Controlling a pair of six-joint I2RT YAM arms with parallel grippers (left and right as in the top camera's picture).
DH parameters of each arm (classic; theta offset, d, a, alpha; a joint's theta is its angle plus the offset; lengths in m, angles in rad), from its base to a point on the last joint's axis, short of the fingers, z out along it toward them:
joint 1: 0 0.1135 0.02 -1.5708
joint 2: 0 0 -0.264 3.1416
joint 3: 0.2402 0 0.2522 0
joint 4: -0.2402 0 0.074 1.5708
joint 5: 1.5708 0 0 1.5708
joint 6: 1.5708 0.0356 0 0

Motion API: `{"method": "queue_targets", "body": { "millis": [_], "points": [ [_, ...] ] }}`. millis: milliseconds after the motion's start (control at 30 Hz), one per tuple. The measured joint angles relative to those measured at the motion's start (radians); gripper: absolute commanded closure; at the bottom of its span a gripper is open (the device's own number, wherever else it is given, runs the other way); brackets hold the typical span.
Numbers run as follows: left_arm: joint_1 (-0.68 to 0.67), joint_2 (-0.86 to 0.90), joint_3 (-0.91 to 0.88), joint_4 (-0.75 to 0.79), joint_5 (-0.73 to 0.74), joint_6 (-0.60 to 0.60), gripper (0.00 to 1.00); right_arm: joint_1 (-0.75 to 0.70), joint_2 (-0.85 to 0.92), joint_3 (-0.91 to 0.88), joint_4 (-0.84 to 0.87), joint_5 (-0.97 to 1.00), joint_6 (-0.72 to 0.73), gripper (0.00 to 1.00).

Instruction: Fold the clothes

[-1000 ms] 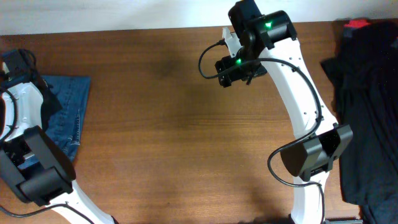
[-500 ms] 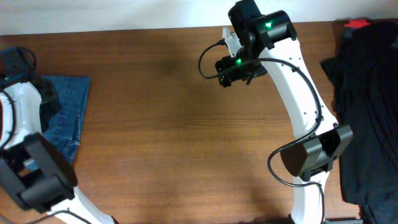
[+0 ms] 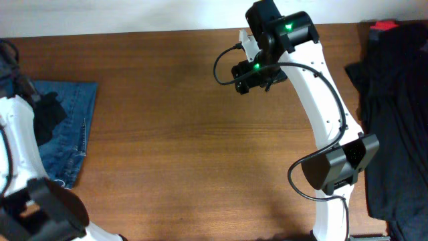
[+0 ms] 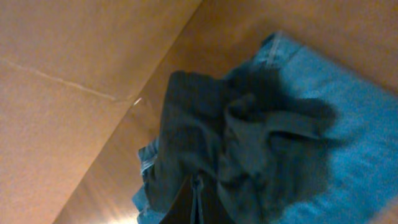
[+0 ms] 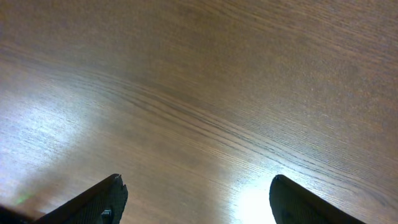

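left wrist alone shows left fingers (image 4: 185, 209) shut above dark cloth (image 4: 205, 130) over jeans (image 4: 354, 124); right fingers (image 5: 93, 202) wide.

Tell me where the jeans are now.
Overhead, the jeans lie at the table's far left edge; the left wrist view shows a dark bunched cloth over them.

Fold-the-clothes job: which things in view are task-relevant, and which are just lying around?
Job:
- black clothes pile, table's right edge
- dark bunched cloth, lying below the left gripper
- right gripper, open over the bare table

Lying about:
- blue jeans, far left, under the dark cloth
- red item, top-right corner, unidentifiable
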Motion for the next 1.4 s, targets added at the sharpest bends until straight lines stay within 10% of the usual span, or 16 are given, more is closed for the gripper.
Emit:
{"method": "queue_targets", "body": {
  "millis": [400, 600, 700, 900, 1067, 1400],
  "points": [
    [0.002, 0.359, 0.0, 0.174, -0.145, -0.004, 0.99, 0.0, 0.0, 0.0, -0.004, 0.0, 0.0, 0.21],
    [-0.029, 0.504, 0.038, 0.135, -0.259, 0.002, 0.83, 0.0, 0.0, 0.0, -0.005, -0.005, 0.001, 0.21],
    [-0.045, 0.52, 0.05, 0.121, -0.341, -0.001, 0.73, 0.0, 0.0, 0.0, -0.012, -0.005, 0.002, 0.21],
    [-0.055, 0.484, 0.051, 0.086, -0.406, 0.0, 0.13, 0.0, 0.0, 0.0, -0.013, -0.008, 0.002, 0.21],
    [-0.078, 0.338, 0.047, 0.026, -0.242, 0.003, 0.01, -0.002, 0.0, 0.0, 0.003, -0.002, 0.002, 0.01],
    [-0.146, -0.101, 0.045, 0.015, 0.332, 0.003, 0.01, -0.124, 0.0, 0.0, 0.095, 0.0, 0.005, 0.01]
  ]
}}
